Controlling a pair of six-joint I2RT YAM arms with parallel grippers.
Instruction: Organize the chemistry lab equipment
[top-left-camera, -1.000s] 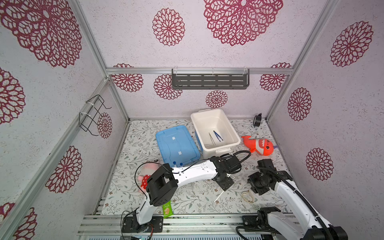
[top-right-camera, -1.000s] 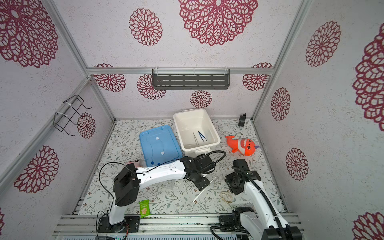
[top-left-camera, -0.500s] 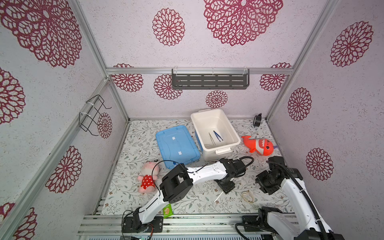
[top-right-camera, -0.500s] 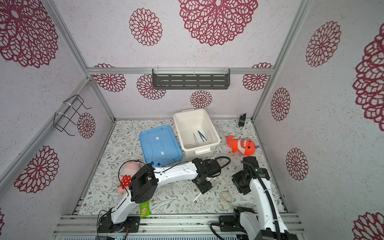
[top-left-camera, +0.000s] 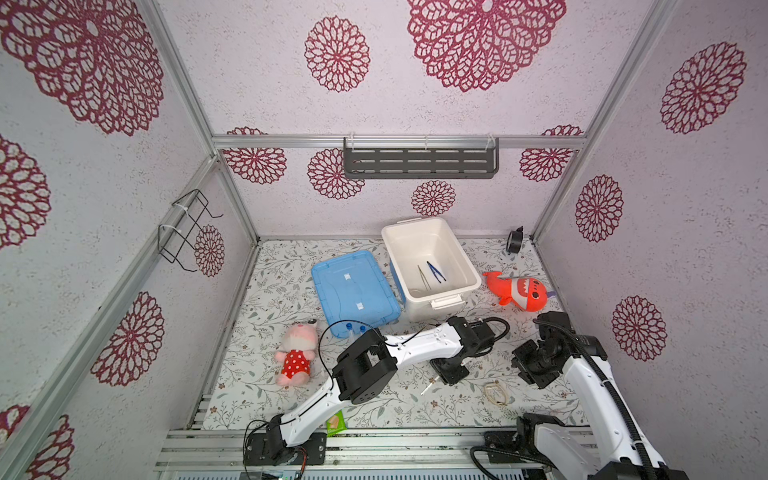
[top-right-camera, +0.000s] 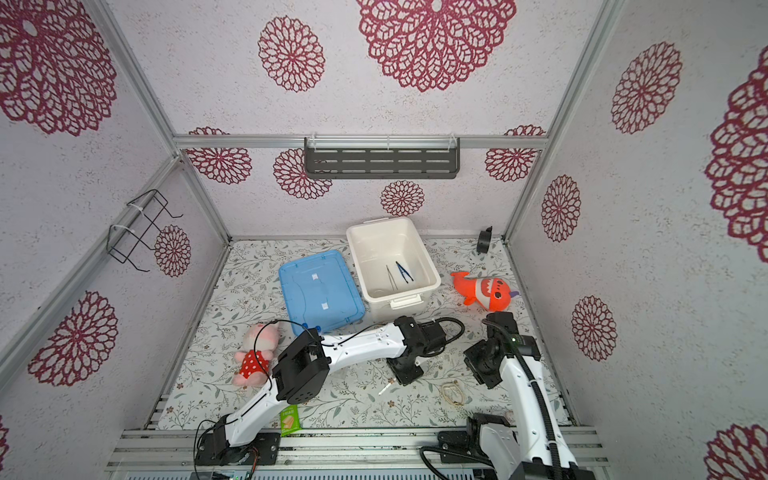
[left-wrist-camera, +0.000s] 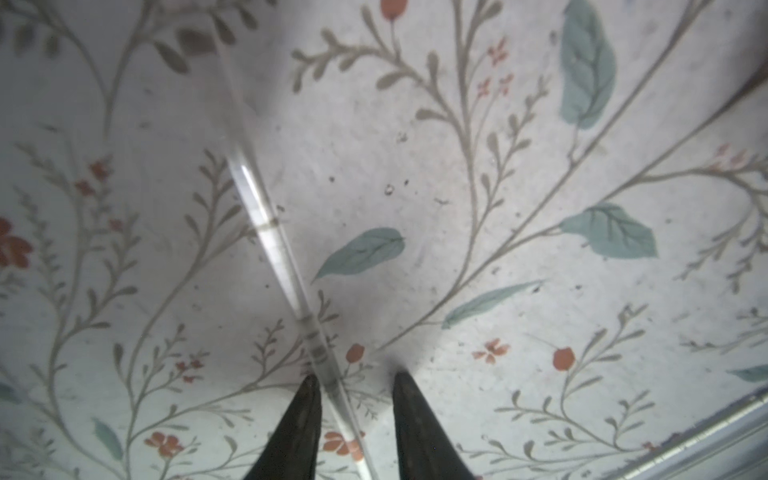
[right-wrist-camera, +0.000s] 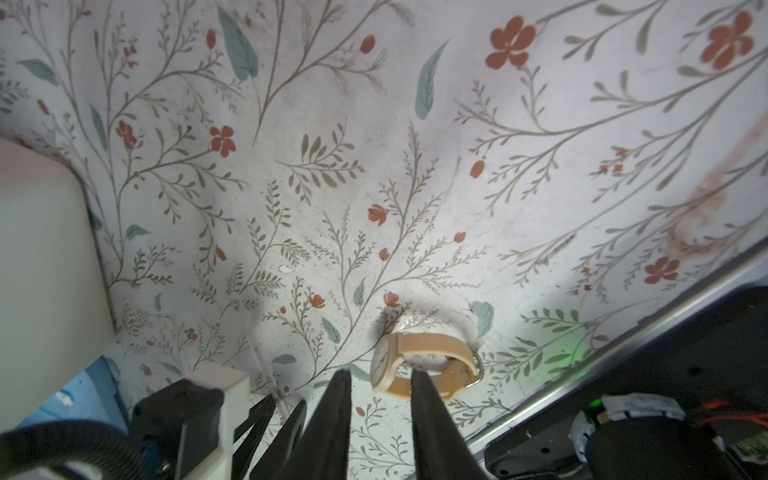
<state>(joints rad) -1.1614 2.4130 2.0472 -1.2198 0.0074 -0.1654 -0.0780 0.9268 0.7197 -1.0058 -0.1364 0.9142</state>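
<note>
Risk: the thin clear rod (left-wrist-camera: 270, 232) lies between the tips of the left gripper (left-wrist-camera: 353, 386), nearer one tip; an off-centre squeeze could, I judge, flick it away.
Left arm: low across the lower middle of both top views, wrist bent down; jaws apart astride the rod, unclamped.
Right gripper (right-wrist-camera: 376, 382): lower right, jaws slightly apart, empty, near a wristwatch (right-wrist-camera: 424, 361).
Farther: blue-capped tubes (top-left-camera: 349, 327) by the blue lid (top-left-camera: 332, 291); dark blue tweezers (top-left-camera: 435, 272), metal tweezers (top-left-camera: 423, 278) in the white bin (top-left-camera: 415, 245).
</note>
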